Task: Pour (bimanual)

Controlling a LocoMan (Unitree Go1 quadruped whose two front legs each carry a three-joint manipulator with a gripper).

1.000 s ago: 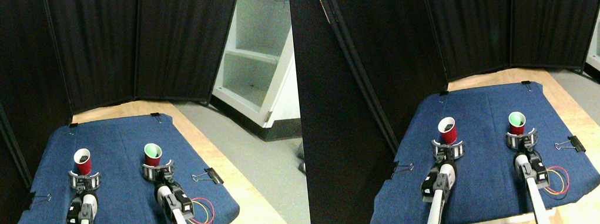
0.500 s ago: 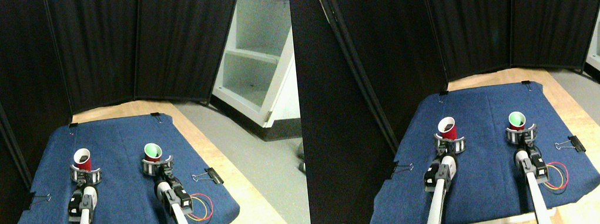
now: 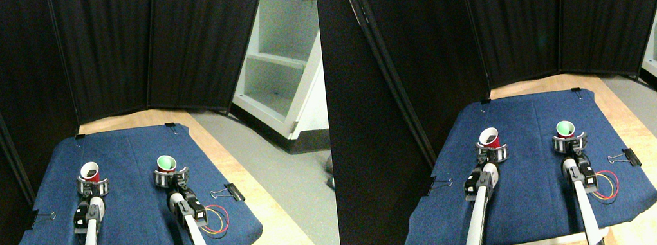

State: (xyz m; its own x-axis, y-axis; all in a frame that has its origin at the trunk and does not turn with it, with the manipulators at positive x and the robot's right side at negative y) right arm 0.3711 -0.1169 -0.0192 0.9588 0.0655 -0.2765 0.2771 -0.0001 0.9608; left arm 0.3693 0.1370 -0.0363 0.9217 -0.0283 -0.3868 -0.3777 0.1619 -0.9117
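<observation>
Two red cups stand upright on the blue cloth [image 3: 138,231], well apart, each with a gripper's curved jaws ringed around its lower body. Left gripper [image 3: 92,186] encircles the left cup [image 3: 90,173], whose white interior holds something dark at the bottom (contents too small to identify). Right gripper [image 3: 170,178] encircles the right cup [image 3: 166,164], whose interior reads green. Whether either set of jaws actually presses the cup wall or merely surrounds it cannot be told at this scale. Black binder clips [image 3: 233,192] hold the cloth to the wooden board [image 3: 274,231]. Coloured wires [image 3: 218,219] loop on the cloth just beside the right manipulator. Black folding screen [image 3: 160,48] stands behind; white shelving [image 3: 284,62] at right.
</observation>
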